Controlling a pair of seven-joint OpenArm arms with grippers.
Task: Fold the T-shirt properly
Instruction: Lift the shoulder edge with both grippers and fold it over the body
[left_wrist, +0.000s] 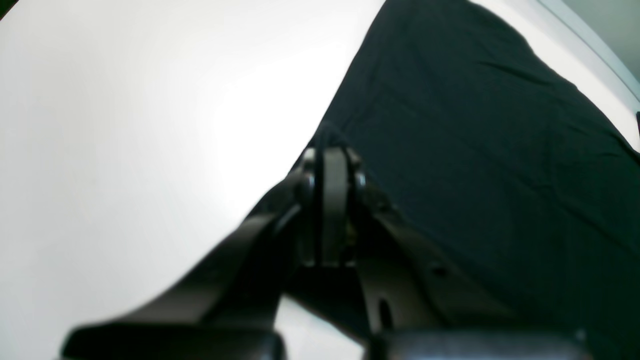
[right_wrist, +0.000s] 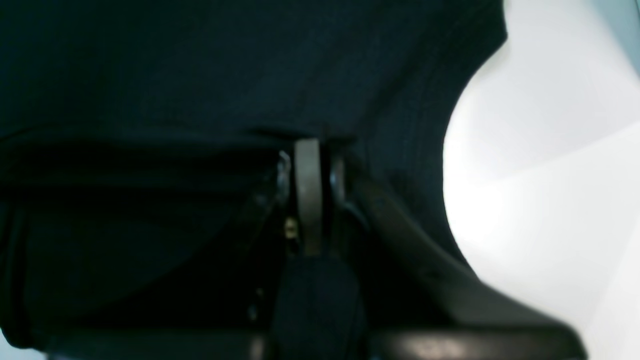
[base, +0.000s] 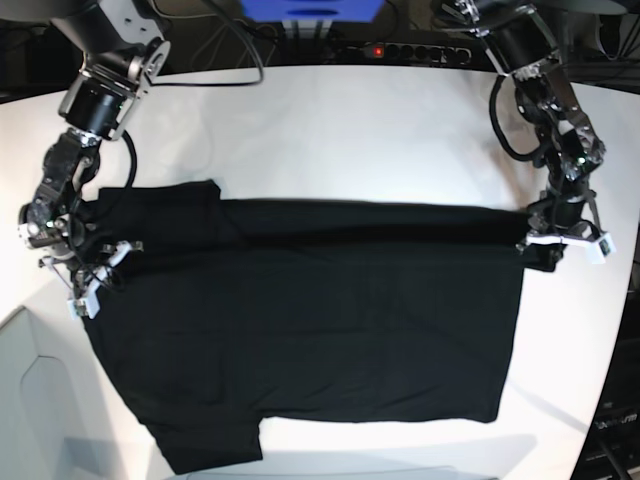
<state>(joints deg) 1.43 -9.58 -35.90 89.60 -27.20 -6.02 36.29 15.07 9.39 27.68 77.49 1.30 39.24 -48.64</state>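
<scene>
**Both arms pinching the T-shirt's far edge, fold in progress**

The T-shirt (base: 300, 330), plain black, lies spread across the middle of the white worktop (base: 330, 130) and reaches toward the near edge. Its far edge is doubled over in a straight band running side to side. No print or label is visible.

The left gripper (base: 556, 240) sits at the shirt's corner toward the worktop's right edge. The left wrist view shows its jaws closed to a thin line with a nub of black cloth at the tips.

The right gripper (base: 85, 255) is at the sleeve end by the left edge. Its jaws are likewise pressed together, with fabric at their tips in the right wrist view.

Likely reason for the two-end grip: it keeps the folded edge taut and straight, so the cloth can be carried toward the near edge without bunching. The fold looks early; the sleeves are not tucked yet.
</scene>
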